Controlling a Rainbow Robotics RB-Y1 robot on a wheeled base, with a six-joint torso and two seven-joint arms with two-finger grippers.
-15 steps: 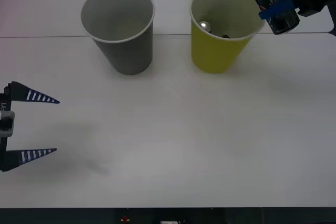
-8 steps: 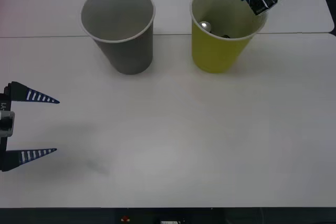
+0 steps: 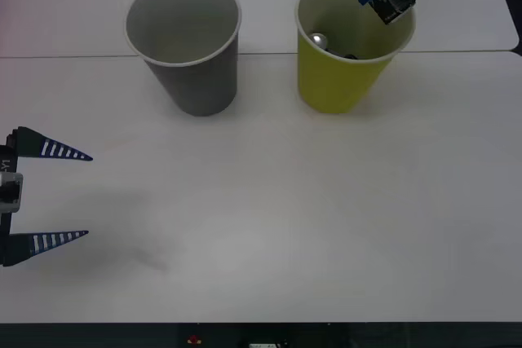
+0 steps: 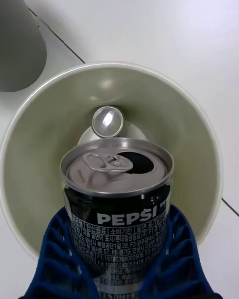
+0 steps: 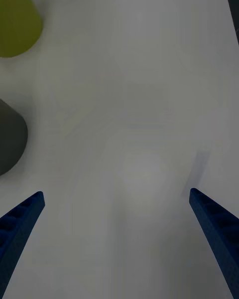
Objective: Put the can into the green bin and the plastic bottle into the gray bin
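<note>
Left pincer (image 5: 117, 239): spread wide, its two blue ribbed fingers (image 5: 20, 224) reaching in from the two corners with the pale surface plain between them; it holds nothing.
Surface (image 5: 144, 104): white and bare, taking up most of the view, with a faint gray shadow streak close to one finger.
Green bin (image 5: 15, 22): its yellow-green outer wall shows at the picture's edge, well apart from the fingers; its rim and inside are cut off.
Gray bin (image 5: 10, 139): its dark gray outer wall shows at the same edge, between the green bin and the nearer finger, apart from both; its opening is out of sight.
</note>
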